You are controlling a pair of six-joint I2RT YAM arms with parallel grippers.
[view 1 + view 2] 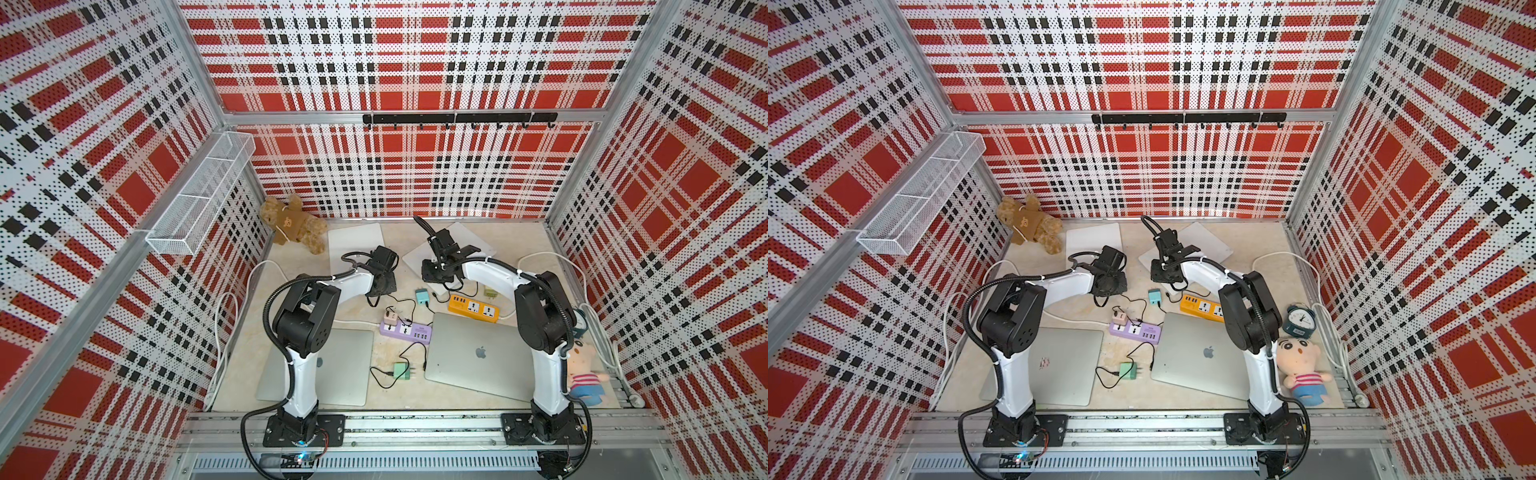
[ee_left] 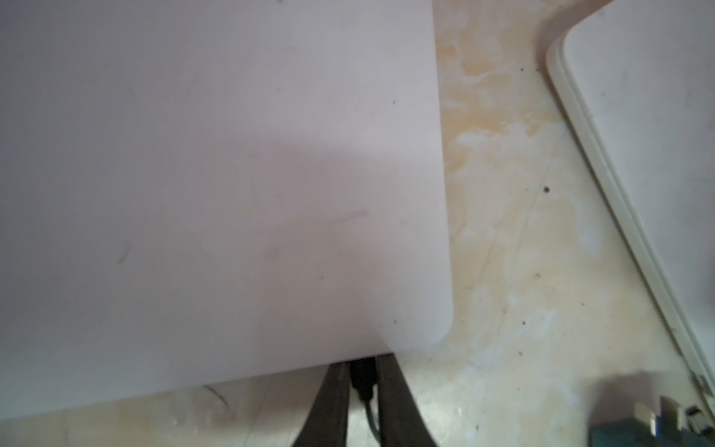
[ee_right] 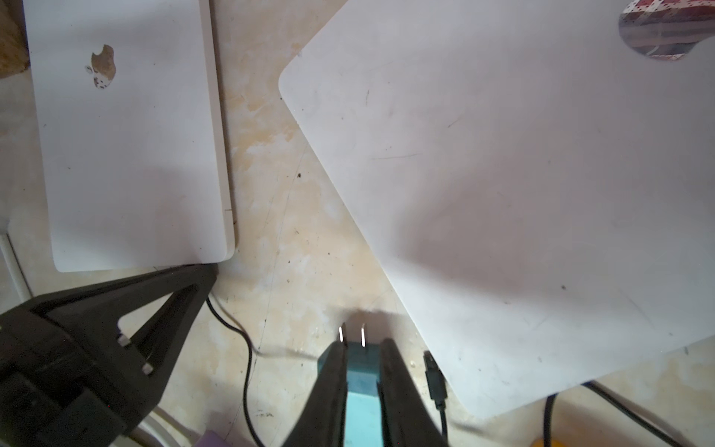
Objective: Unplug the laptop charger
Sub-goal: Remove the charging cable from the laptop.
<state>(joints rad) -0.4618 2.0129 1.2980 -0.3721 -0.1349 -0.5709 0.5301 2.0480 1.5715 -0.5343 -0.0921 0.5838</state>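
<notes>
Black moulded charger plug, still seated in the edge of the pale closed slab laptop on the beige counter; left gripper clenched on it, pull-out outstanding; right gripper at teal two-pronged adapter, grasp indeterminate.

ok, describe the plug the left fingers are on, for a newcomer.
From the teddy bear at the back, take the white laptop beside it, square to the wall. The black plug enters its near edge, between the left gripper's fingers. The loose plug by the skewed laptop lies unplugged.
</notes>
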